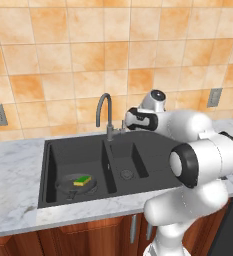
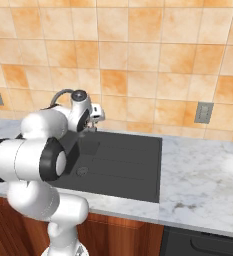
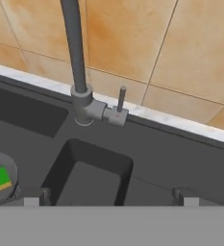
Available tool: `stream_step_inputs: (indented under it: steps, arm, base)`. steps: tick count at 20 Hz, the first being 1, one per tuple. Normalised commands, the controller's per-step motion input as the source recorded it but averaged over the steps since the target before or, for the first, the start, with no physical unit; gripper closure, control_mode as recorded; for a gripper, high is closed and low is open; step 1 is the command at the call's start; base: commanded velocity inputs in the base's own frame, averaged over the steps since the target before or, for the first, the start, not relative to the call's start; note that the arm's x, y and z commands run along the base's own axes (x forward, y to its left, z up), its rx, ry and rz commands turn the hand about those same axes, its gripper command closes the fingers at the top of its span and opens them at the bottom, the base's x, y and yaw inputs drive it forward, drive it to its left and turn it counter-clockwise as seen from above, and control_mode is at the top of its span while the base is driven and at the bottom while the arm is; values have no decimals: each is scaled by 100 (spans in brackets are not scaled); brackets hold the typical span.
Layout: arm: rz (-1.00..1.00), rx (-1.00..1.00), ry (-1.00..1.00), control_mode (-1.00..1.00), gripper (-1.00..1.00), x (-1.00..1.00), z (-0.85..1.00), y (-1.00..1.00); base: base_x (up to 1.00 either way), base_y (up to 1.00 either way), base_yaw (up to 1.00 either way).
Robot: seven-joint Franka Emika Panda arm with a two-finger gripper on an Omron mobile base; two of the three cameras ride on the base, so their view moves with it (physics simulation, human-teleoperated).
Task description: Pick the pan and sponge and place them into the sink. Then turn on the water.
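No writing or brand marks can be read anywhere. The sink (image 1: 138, 145) holds the pan (image 1: 68, 186) in its large left basin, and the sponge (image 1: 82, 180) lies in the pan, green side up. The small middle basin holds nothing but its drain. The gripper (image 3: 111, 198) hangs over the sink's back edge near the faucet (image 3: 77, 62) and its lever (image 3: 121, 98), jaws wide apart and holding nothing.

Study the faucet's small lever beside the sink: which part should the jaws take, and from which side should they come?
Probably the thin upright lever on the stub at the side of the faucet base. It rises free above the sink deck, so the open gripper, already facing it from the basin side, could come straight in, one jaw on each side of the stem.
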Motion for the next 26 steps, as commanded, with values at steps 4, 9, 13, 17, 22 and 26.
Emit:
stream_step_inputs:
  steps: [4, 9, 13, 17, 22, 26]
  arm:
    - [4, 0, 0, -100, -100, 43, -19, 0]
    - [5, -2, 0, -100, -100, 41, -31, 0]
    - [5, -1, 0, -100, -100, 42, -21, 0]
    - [4, 0, 0, -100, -100, 43, -13, 0]
    - [5, -1, 0, -100, -100, 38, -25, 0]
    - [5, -2, 0, -100, -100, 37, -29, 0]
  base:
    - [0, 0, 0]
    - [0, 0, 0]
    - [0, 0, 0]
    - [0, 0, 0]
    - [0, 0, 0]
    - [0, 0, 0]
